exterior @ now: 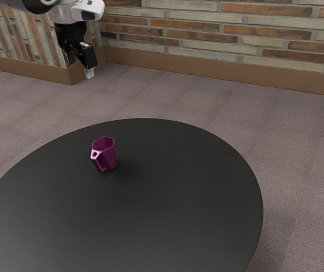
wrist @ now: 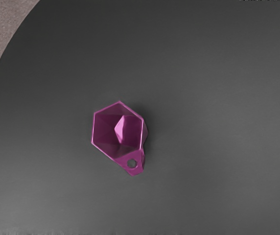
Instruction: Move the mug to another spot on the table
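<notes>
**Count: 1 mug, 1 table, 1 gripper**

There was 1 mug (exterior: 103,154), and it had 1 handle (wrist: 134,164) pierced by 1 hole. It stood on 1 table (exterior: 150,226). There was 1 arm (exterior: 74,10) carrying 1 gripper (exterior: 81,68) with 2 fingers (exterior: 89,59). 1 brick wall (exterior: 224,28) ran behind.

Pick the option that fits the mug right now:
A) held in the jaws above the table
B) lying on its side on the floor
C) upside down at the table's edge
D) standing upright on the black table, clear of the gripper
D: the mug stands mouth-up on the black table, while the gripper hangs high above, well apart from it.
</notes>
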Robot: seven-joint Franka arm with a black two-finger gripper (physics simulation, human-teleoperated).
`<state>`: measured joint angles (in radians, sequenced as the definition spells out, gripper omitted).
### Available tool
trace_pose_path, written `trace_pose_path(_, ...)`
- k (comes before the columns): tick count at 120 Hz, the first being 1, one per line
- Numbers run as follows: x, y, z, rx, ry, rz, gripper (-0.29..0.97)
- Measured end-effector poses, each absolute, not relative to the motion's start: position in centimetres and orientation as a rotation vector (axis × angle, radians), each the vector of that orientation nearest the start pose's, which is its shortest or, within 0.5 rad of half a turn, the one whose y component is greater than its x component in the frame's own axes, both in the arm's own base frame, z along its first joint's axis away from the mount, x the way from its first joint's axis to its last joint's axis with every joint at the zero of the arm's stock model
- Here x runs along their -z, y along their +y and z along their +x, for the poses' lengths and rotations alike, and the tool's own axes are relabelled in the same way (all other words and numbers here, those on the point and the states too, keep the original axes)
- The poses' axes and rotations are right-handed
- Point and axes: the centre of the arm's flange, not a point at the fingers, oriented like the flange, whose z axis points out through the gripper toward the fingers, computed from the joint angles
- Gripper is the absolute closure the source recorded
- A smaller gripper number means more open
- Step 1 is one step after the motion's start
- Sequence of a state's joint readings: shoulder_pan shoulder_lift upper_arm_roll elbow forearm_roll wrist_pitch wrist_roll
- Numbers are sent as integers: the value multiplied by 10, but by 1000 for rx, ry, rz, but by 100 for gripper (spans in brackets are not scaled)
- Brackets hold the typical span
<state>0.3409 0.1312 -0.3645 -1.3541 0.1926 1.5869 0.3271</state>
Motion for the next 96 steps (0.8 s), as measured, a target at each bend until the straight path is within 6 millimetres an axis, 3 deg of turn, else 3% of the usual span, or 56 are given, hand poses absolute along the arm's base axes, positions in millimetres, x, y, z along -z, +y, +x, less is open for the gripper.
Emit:
trace_pose_path(33, -606, 30, 613, 5, 470, -2974, 0)
trace_pose_path(45, -555, 31, 618, -117, 474, -2994, 0)
trace_pose_path(62, -503, 50, 613, -221, 395, -3053, 0)
trace_pose_path(86, -438, 74, 606, -281, 239, -3186, 0)
trace_pose_path(96, -424, 80, 602, -274, 172, -3225, 0)
